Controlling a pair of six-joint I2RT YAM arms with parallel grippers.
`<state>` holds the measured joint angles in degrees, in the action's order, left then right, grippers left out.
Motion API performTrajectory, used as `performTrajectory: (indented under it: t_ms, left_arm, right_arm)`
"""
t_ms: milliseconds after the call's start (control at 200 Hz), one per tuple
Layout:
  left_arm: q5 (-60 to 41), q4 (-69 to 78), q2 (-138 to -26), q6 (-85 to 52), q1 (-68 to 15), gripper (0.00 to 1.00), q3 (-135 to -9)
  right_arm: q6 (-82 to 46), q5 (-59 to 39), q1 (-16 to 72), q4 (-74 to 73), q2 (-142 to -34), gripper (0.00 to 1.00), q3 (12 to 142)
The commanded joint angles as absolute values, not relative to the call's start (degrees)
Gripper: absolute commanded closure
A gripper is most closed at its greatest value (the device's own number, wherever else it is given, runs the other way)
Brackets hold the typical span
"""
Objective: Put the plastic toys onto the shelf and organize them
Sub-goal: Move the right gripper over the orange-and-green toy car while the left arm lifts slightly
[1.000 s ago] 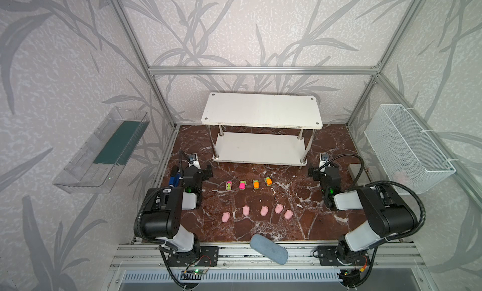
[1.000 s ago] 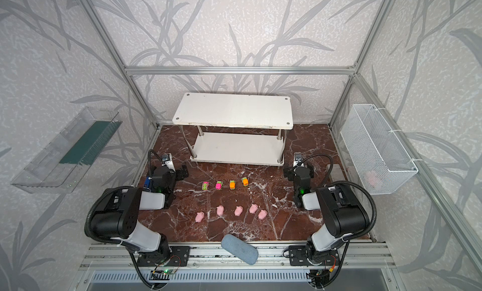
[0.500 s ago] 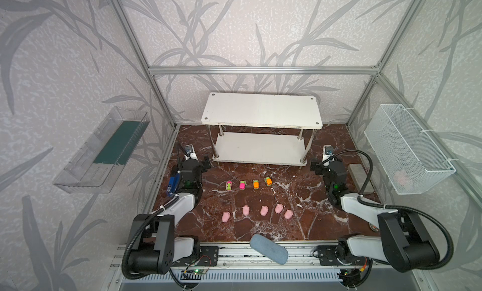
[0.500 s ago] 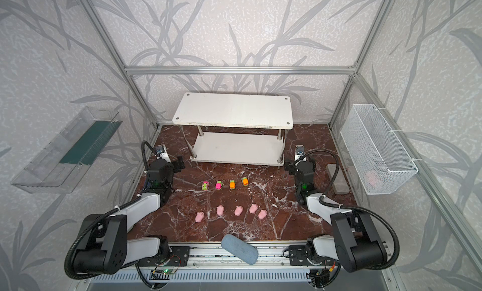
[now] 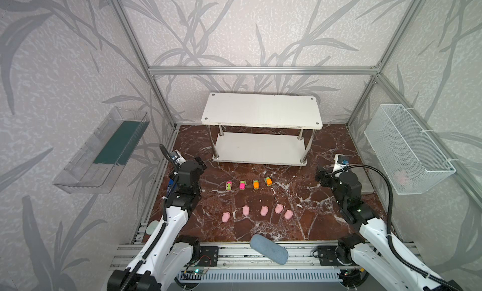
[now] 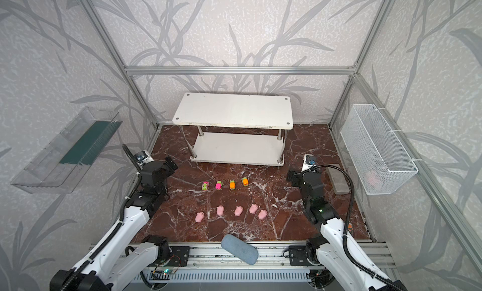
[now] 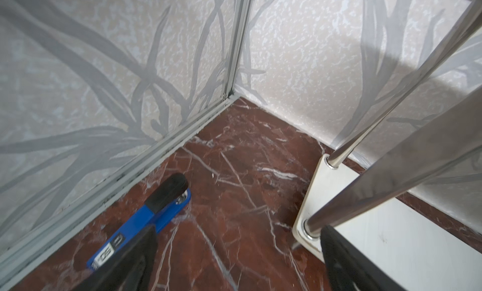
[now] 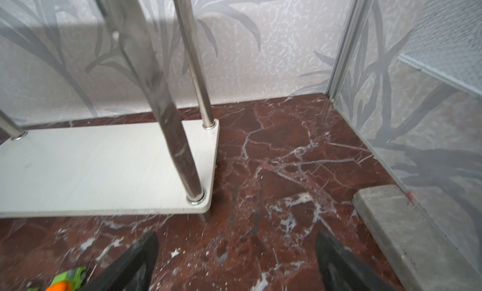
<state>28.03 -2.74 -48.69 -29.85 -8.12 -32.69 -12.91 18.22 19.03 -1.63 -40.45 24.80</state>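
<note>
We holding left gripper (image 7: 238, 232), right gripper (image 8: 236, 236) wide, grabbing nothing. Tiny pigs (image 5: 264, 210), cars (image 5: 255, 184) sitting close: careless reaching risking knocking neighbours, bumping shelf (image 5: 260, 112).

The red-brown marble tabletop (image 5: 326, 146) bore a white two-tier chrome-posted shelf (image 5: 260, 112) near its back edge. Four tiny pink, orange and green toy cars (image 5: 243, 185) stood in a row mid-table, with five pale-pink pig figures (image 5: 264, 211) nearer the front edge. A blue stapler (image 7: 146, 219) lay by the left edge and a grey oblong block (image 6: 337, 181) by the right.
</note>
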Motion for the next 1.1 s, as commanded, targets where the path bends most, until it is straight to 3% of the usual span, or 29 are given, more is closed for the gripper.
performTrajectory:
  t_ms: [0,220,480,820,1095]
  left_arm:
    - [26.6,-17.1,-43.8,-38.0,-8.5,0.05,-33.8]
    - [20.0,-26.0,-35.4,-40.0,-8.9,0.05,-33.4]
    - [17.8,-23.2,-33.0,-40.8,-9.0,0.05,-29.3]
    - [16.2,-20.0,-34.2,-41.5,-9.1,0.05,-27.8]
    - [16.9,-20.0,-32.7,-40.5,-9.2,0.05,-27.6]
  right_arm:
    - [-17.7,17.6,22.1,9.9,-37.3,0.07,26.7]
    - [-22.7,18.5,35.7,12.3,-40.0,0.07,26.6]
    - [-22.9,17.2,50.1,0.6,-61.0,0.11,33.1]
    - [-20.1,5.8,51.3,-6.1,-83.0,0.26,45.2]
    - [-23.3,9.1,51.3,-8.1,-88.0,0.29,44.9]
